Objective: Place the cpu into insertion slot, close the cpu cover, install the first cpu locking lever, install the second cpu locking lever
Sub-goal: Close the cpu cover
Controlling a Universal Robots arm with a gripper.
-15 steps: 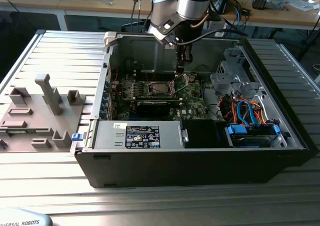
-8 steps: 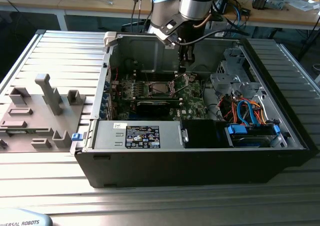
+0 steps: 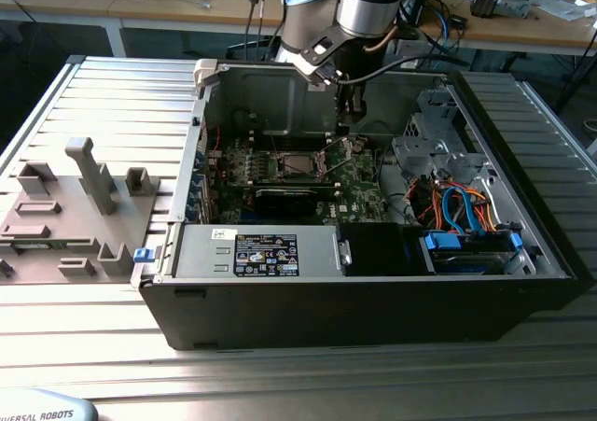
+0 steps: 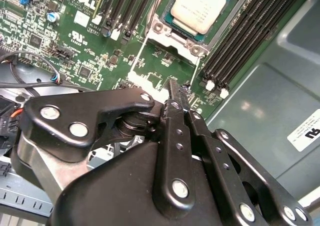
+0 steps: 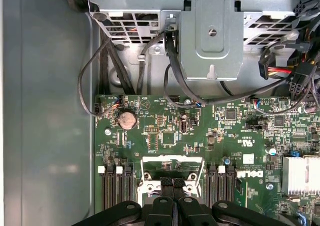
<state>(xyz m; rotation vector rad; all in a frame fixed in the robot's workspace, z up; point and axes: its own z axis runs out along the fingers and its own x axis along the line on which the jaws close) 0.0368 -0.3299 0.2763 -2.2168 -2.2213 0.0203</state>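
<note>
The cpu (image 4: 200, 8), a small square chip with a silver-grey top, lies flat in its socket on the green board (image 4: 90, 50); in the exterior view it is the pale square (image 3: 300, 164). The cpu cover (image 5: 172, 159), a thin silvery frame with a square window, stands raised off the socket, seen tilted up in the exterior view (image 3: 334, 155) and edge-on in the second wrist view (image 4: 141, 53). My gripper (image 5: 173, 181) is shut with its black fingertips (image 4: 172, 88) right at the cover's free edge. Whether they touch it I cannot tell.
Black memory slots (image 4: 245, 40) flank the socket on both sides. A grey drive cage (image 5: 210, 30) with looping black cables sits beyond the board. The case's walls (image 3: 201, 113) surround the arm (image 3: 368, 6). A grey fixture plate (image 3: 84, 197) lies outside the case, at the exterior view's left.
</note>
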